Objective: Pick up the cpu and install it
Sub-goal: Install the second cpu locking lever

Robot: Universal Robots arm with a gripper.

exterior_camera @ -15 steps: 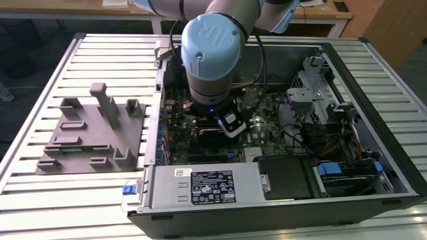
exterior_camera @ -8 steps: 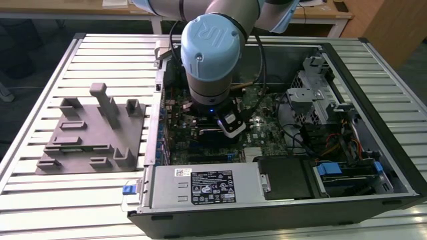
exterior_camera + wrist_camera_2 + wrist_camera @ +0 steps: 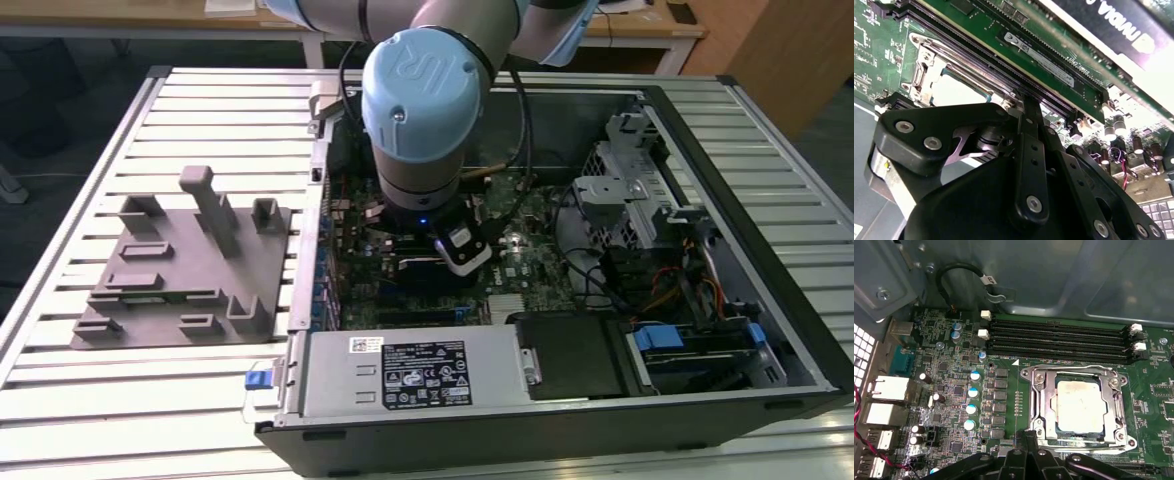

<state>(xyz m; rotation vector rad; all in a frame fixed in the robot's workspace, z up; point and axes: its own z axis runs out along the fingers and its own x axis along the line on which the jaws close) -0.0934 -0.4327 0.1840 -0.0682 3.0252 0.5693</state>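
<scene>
Counter (image 3: pixel 94 390): ribbed top of pale metal slats, the grooves running between the exterior view's left and right edges.

Directly on it, two things:
- Grey plastic fixture plate (image 3: pixel 180 275), flat on the slats toward the exterior view's left edge, bearing raised blocks and one taller upright post. Lies just beside the computer case, a narrow strip of slats between them.
- Open computer case (image 3: pixel 561 410), on its side with the interior facing up, covering the middle and the exterior view's right part of the counter and reaching close to the near edge.

Bare slats show along the near-left corner and the far edge.
</scene>
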